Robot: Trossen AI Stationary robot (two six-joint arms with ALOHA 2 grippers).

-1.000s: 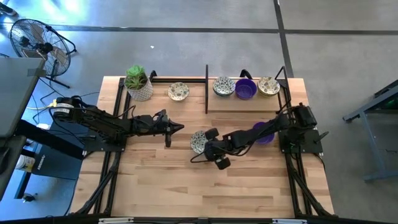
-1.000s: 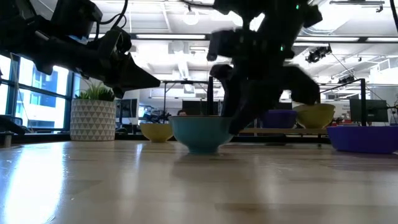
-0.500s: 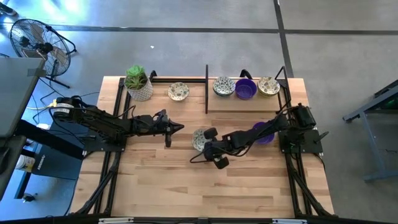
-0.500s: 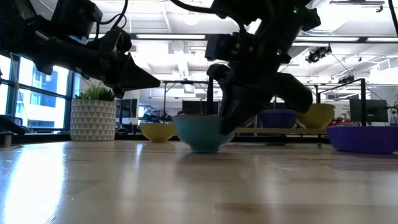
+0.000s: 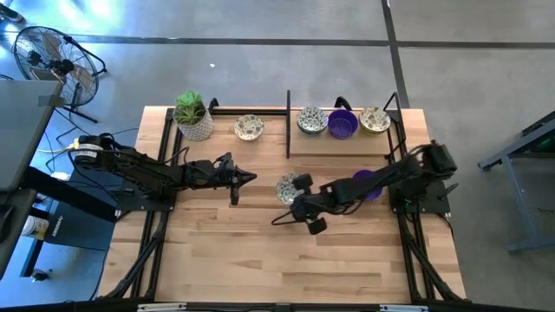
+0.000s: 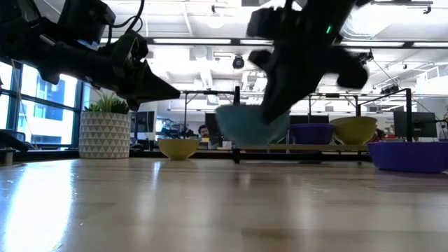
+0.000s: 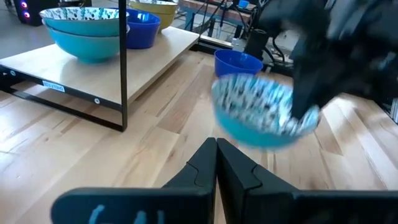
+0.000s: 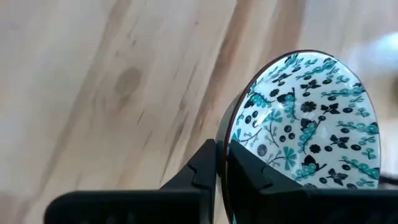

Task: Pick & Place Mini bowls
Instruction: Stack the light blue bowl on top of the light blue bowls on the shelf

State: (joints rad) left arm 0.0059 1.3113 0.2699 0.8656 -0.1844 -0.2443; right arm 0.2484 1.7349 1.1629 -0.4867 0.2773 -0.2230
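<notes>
One patterned bowl [image 5: 287,187] is now pinched by its rim in the right hand [image 5: 299,196], whose fingers a second ago stood apart around it and have since closed on the rim. In the right wrist view the two dark fingers meet on the edge of the bowl [image 8: 305,127], one inside and one outside. The bowl has also left the surface [image 5: 225,251]: in the low view it sat on the wood before, and now it hangs clear of it, tilted, with a gap beneath [image 6: 245,124]. It has moved a little toward the far side of the surface as well. So the pick looks done, and the carry toward a place has probably begun.

The right arm reaches from its base at the right edge across to the middle of the surface, forearm low and the hand raised slightly. The left hand [image 5: 247,178] is closed on nothing and has not moved, pointing toward the middle from the left, near the lifted bowl.

Farther out, a purple bowl [image 5: 368,184] lies under the right arm. On the raised shelf [image 5: 338,144] at the far right stand four bowls: two stacked patterned [image 5: 311,120] ones, a purple [image 5: 343,123] one and a yellow patterned [image 5: 375,120] one. Another patterned bowl [image 5: 249,127] sits beside the potted plant [image 5: 192,114].
</notes>
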